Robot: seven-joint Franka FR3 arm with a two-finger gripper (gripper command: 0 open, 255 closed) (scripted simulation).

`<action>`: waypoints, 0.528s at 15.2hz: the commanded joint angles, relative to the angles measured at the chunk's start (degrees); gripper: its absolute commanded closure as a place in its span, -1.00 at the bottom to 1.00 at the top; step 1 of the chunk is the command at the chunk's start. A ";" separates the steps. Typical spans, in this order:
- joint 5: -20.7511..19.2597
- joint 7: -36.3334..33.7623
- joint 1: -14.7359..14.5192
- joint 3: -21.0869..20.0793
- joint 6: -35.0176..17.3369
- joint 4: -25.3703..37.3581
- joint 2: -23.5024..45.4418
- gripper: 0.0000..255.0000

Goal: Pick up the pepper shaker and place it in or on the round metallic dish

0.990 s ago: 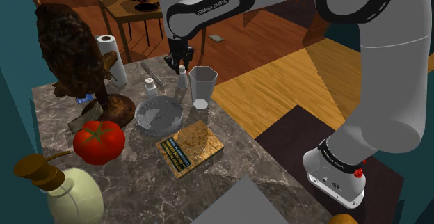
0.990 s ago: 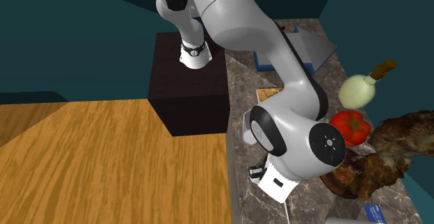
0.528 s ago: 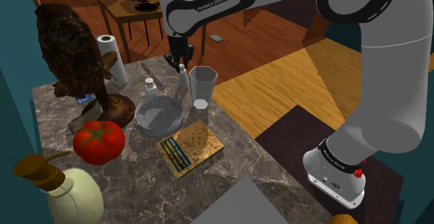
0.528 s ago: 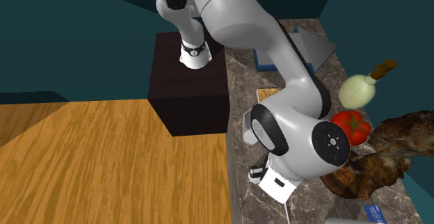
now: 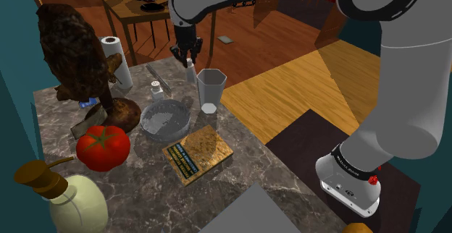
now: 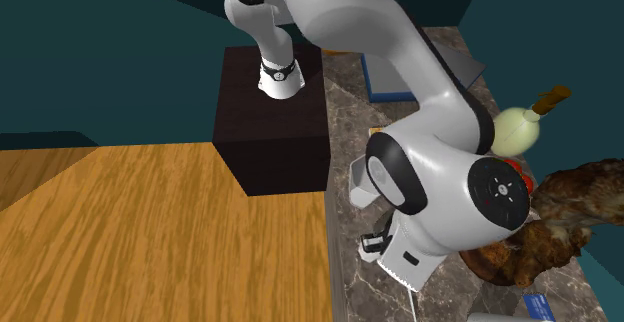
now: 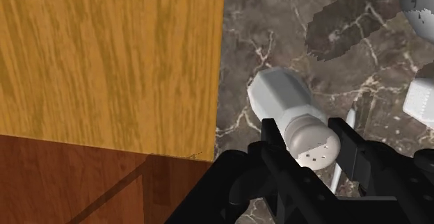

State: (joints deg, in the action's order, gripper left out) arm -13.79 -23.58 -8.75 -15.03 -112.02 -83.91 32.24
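Observation:
A pale grey pepper shaker with a rounded, holed cap hangs above the marble counter's far edge, next to a clear tumbler. My black gripper is shut on its cap from above. In the wrist view the two fingers clasp the cap, gripper, and the shaker's body points away toward the counter edge. The round metallic dish sits on the counter nearer the shoulder camera, toward that view's left of the held shaker, with nothing in it.
A second small white shaker stands beside the dish. Around it are a tomato, a brown bird figure, a paper roll, a brown book and a corked jug. Wooden floor lies beyond the counter edge.
The gripper has closed on the shaker's cap and risen, lifting the shaker off the counter beside the tumbler. The other objects have stayed put.

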 commanded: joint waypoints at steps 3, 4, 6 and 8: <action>0.38 0.41 -0.02 -0.20 2.60 1.68 -0.96 1.00; 0.46 0.51 -0.03 -0.24 3.25 2.13 -1.17 1.00; 0.62 0.70 -0.06 -0.32 4.56 3.09 -1.55 1.00; 0.76 0.90 -0.10 -0.39 5.91 4.13 -1.88 1.00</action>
State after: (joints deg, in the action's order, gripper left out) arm -13.10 -22.82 -8.87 -15.40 -106.75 -80.30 30.49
